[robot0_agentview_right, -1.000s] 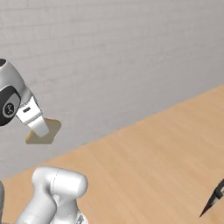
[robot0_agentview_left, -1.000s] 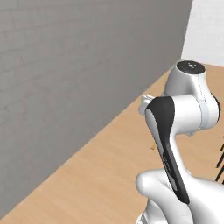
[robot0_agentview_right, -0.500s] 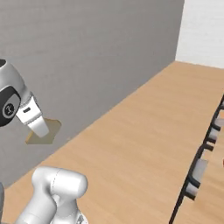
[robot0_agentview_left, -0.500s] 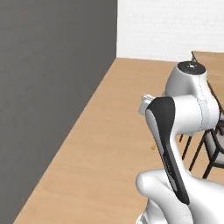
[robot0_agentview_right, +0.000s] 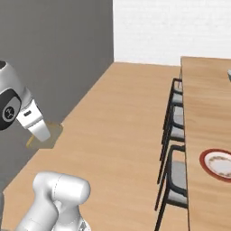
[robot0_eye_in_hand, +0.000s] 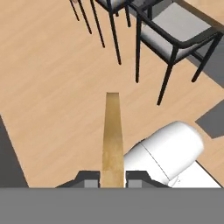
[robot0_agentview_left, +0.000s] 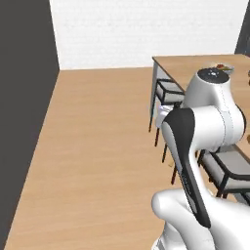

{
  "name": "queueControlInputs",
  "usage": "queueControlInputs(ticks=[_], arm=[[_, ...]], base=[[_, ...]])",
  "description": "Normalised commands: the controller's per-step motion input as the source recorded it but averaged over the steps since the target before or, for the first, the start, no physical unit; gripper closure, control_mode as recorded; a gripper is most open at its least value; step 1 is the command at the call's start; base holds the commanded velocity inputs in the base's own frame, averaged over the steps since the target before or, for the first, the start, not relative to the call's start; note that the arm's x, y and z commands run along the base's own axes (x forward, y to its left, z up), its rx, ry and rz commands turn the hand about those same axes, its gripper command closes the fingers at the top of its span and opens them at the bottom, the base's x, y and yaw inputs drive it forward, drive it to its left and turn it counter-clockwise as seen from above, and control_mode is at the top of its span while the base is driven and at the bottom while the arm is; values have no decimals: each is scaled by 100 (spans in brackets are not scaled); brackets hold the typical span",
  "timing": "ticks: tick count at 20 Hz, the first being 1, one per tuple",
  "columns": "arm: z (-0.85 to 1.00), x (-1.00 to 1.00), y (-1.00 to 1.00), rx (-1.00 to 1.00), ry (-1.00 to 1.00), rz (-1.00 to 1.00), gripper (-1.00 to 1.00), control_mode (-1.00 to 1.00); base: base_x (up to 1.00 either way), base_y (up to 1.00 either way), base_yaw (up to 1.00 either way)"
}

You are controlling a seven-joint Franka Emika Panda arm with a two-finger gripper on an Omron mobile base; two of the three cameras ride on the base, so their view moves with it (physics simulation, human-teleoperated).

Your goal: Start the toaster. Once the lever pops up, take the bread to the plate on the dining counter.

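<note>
My gripper (robot0_eye_in_hand: 113,177) is shut on the bread (robot0_eye_in_hand: 112,131), a thin tan slice seen edge-on in the hand view, sticking straight out between the two dark fingertips (robot0_eye_in_hand: 91,176). In the right base view the gripper (robot0_agentview_right: 40,133) hangs at the left, above the wood floor, with the bread (robot0_agentview_right: 54,134) held face-on to the view in it. The plate (robot0_agentview_right: 219,163), red-rimmed with a white centre, rests on the dining counter (robot0_agentview_right: 203,108) at the right edge, far from the gripper. The dining counter (robot0_agentview_left: 190,66) also runs along the upper right of the left base view. The toaster is out of view.
A row of dark-framed chairs (robot0_agentview_right: 173,135) with grey seats lines the counter's near side, between me and the plate; they show as chairs (robot0_agentview_left: 168,93) and chairs (robot0_eye_in_hand: 170,37) too. A dark grey wall (robot0_agentview_right: 54,54) stands at the left, a white brick wall (robot0_agentview_left: 146,29) behind.
The whole picture has swung: the base has turned, the grey wall has slid left and the dining counter, chairs and plate have come into view. The bread stays in the shut gripper.
</note>
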Motion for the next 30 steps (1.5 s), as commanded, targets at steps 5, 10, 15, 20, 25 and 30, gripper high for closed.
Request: queueControlInputs(ticks=[5,10,15,20,25,30], arm=[[0,0,0,0,0,0,100,100],[0,0,0,0,0,0,100,100],[0,0,0,0,0,0,100,100],[0,0,0,0,0,0,100,100],[0,0,0,0,0,0,100,100],[0,0,0,0,0,0,100,100]], base=[[72,23,-61],[60,26,-62],[30,32,-63],[13,34,-64],[7,44,-64],[2,60,-62]])
